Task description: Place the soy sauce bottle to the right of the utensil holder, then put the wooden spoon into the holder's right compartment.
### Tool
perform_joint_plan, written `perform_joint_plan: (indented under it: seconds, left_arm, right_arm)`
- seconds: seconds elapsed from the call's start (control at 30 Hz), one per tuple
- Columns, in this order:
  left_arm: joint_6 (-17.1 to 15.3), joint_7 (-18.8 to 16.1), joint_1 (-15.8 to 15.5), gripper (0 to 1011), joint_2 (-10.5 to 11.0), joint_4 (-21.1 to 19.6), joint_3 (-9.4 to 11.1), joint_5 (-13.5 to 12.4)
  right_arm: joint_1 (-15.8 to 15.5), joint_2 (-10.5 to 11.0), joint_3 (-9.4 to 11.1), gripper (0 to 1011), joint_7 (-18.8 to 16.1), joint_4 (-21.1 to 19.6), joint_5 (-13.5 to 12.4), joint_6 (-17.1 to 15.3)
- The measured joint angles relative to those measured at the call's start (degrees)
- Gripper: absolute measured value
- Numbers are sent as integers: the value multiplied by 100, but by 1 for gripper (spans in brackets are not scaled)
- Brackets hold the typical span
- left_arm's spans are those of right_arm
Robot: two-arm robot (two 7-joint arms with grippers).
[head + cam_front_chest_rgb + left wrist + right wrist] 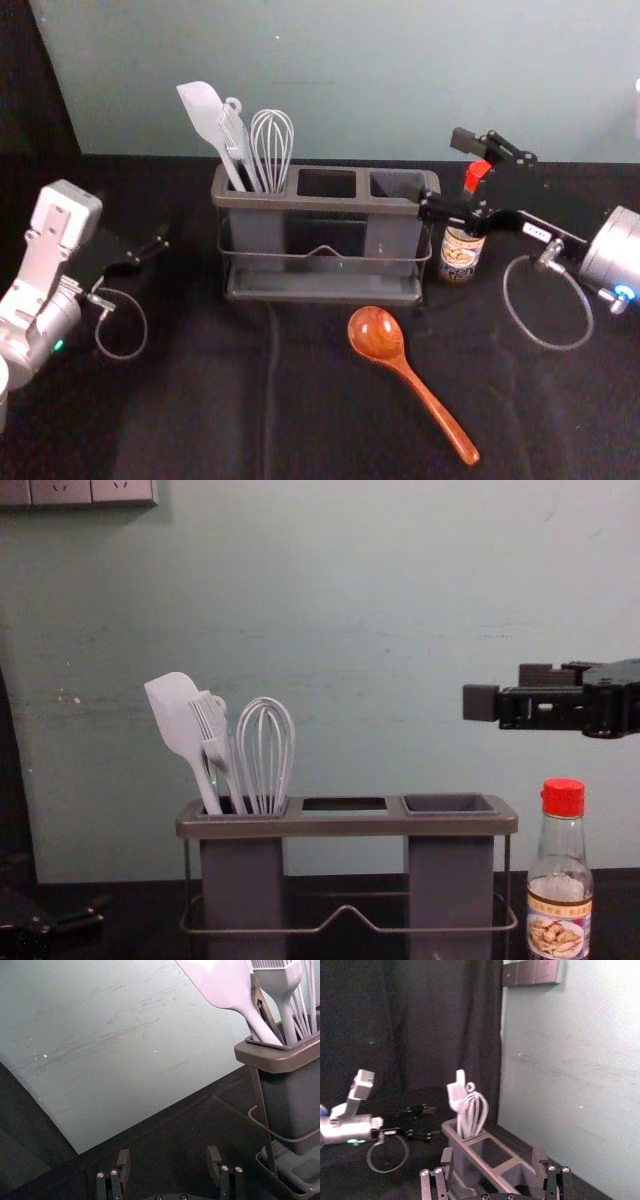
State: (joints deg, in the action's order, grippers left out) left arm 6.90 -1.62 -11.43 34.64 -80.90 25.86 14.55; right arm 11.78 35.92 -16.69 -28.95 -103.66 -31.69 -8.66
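Your right gripper (443,173) hangs spread above the bottle (560,885), just right of the holder (345,827); lowering off-line could topple the bottle. Your left gripper (168,1156), spread, idles at left. Chest view reveals clearance over the cap (563,798); head view overlaps them but shows the spoon (377,335) nearer you.

Here's a pale spatula (175,710) leaning outward to the left, a bristled brush (216,746) right beside it, and a wire whisk (262,755) standing loops-up! Behind them rises a scuffed grey-green wall (380,630), socket panel (90,490) high at left, dark curtain (410,1025) alongside, black cloth (250,410) over the worktop (560,420).
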Motion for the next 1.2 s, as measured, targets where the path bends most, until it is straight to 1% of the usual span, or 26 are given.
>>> perform_joint_plan:
  seconds: [0.03, 0.07, 0.17, 0.2, 0.23, 0.27, 0.33, 0.37, 0.4, 0.43, 0.5, 0.53, 0.63, 0.7, 0.73, 0.83, 0.87, 0.93, 0.97, 1.07, 1.1, 1.13, 1.17, 1.2]
  left_arm:
    - [0, 0, 0, 1005, 0, 0, 0, 0]
    - [0, 0, 0, 1005, 0, 0, 0, 0]
    - [0, 0, 0, 1005, 0, 0, 0, 0]
    - [0, 0, 0, 1005, 0, 0, 0, 0]
    - [0, 0, 0, 1005, 0, 0, 0, 0]
    - [0, 0, 0, 1005, 0, 0, 0, 0]
    - [0, 0, 0, 1005, 0, 0, 0, 0]
    - [0, 0, 0, 1005, 0, 0, 0, 0]
    - [0, 0, 0, 1005, 0, 0, 0, 0]
    - [0, 0, 0, 1005, 0, 0, 0, 0]
    - [0, 0, 0, 1005, 0, 0, 0, 0]
    - [0, 0, 0, 1005, 0, -1, 0, 0]
    - [0, 0, 0, 1005, 0, 0, 0, 0]
    - [0, 0, 0, 1005, 0, -1, 0, 0]
    - [0, 0, 0, 1005, 0, 0, 0, 0]
    - [0, 0, 0, 1005, 0, -1, 0, 0]
    - [0, 0, 0, 1005, 0, 0, 0, 0]
    - [0, 0, 0, 1005, 0, -1, 0, 0]
    - [0, 0, 0, 1005, 0, 0, 0, 0]
    - [0, 0, 0, 1005, 0, -1, 0, 0]
    - [0, 0, 0, 1005, 0, -1, 0, 0]
    - [0, 0, 0, 1005, 0, 0, 0, 0]
    - [0, 0, 0, 1005, 0, 0, 0, 0]
    - [0, 0, 0, 1005, 0, 0, 0, 0]
  right_arm:
    - [4, 6, -23, 1003, -4, -9, -19, -17]
    - [16, 22, -101, 1003, -29, -35, -49, -75]
    - [56, 43, -233, 1003, -40, -64, -58, -174]
    - [90, 49, -347, 1003, -49, -67, -57, -258]
    - [111, 50, -408, 1003, -60, -66, -56, -301]
    - [164, 51, -538, 1002, -95, -46, -53, -398]
    - [228, 51, -685, 1003, -140, -14, -38, -515]
    - [286, 47, -824, 1003, -178, 17, -19, -606]
    - [286, 47, -824, 1002, -178, 17, -19, -606]
    - [330, 35, -952, 1003, -194, 50, -5, -676]
    - [367, 26, -1053, 1002, -214, 75, 15, -728]
    - [407, 20, -1149, 1003, -211, 92, 36, -791]
    - [470, 14, -1287, 1002, -158, 100, 88, -946]
    - [508, -14, -1402, 1002, -41, 98, 117, -1155]
    - [528, -41, -1475, 1002, 107, 67, 155, -1366]
    - [532, -114, -1543, 1003, 436, -26, 234, -1770]
    - [528, -191, -1570, 1003, 698, -89, 288, -2070]
    - [527, -288, -1583, 1003, 929, -122, 320, -2417]
    - [523, -381, -1577, 1003, 1120, -142, 339, -2731]
    - [524, -524, -1561, 1003, 1379, -147, 369, -3168]
    - [548, -595, -1566, 1003, 1486, -139, 399, -3414]
    - [568, -623, -1574, 1003, 1530, -126, 420, -3521]
    - [602, -660, -1598, 1003, 1594, -100, 463, -3702]
    - [618, -679, -1609, 1003, 1626, -83, 485, -3790]
